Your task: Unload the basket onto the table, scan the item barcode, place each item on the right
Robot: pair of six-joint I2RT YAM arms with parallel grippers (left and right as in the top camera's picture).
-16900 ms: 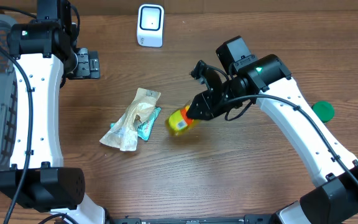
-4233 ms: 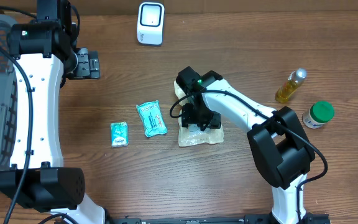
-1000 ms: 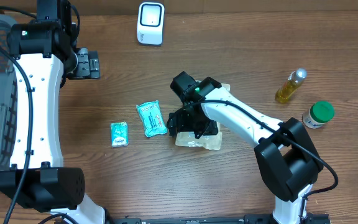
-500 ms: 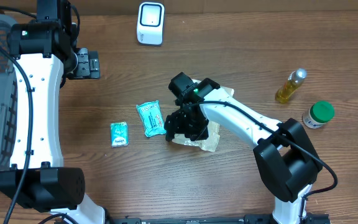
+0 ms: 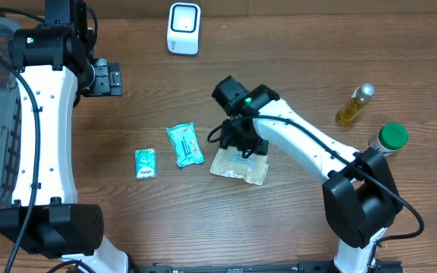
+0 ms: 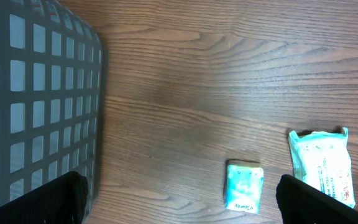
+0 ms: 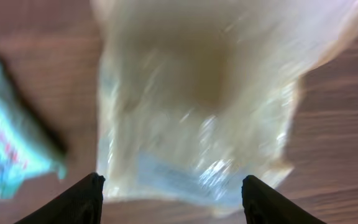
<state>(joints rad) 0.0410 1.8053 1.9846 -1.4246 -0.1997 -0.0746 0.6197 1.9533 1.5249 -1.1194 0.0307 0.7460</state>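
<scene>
Overhead, the right gripper [image 5: 243, 144] is part open above the pouch [image 5: 239, 164], which lies flat, and a white label now faces up mid-table. It does not pinch the pouch. The scanner [image 5: 183, 29] waits at the far edge. The left gripper [image 6: 179, 199] hangs wide apart, empty.

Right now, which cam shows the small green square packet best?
Left wrist: the small green square packet is close, sharp and unobstructed on the wood table. Overhead shows it whole too, but smaller. The right wrist view is blurred and does not clearly show it.
</scene>
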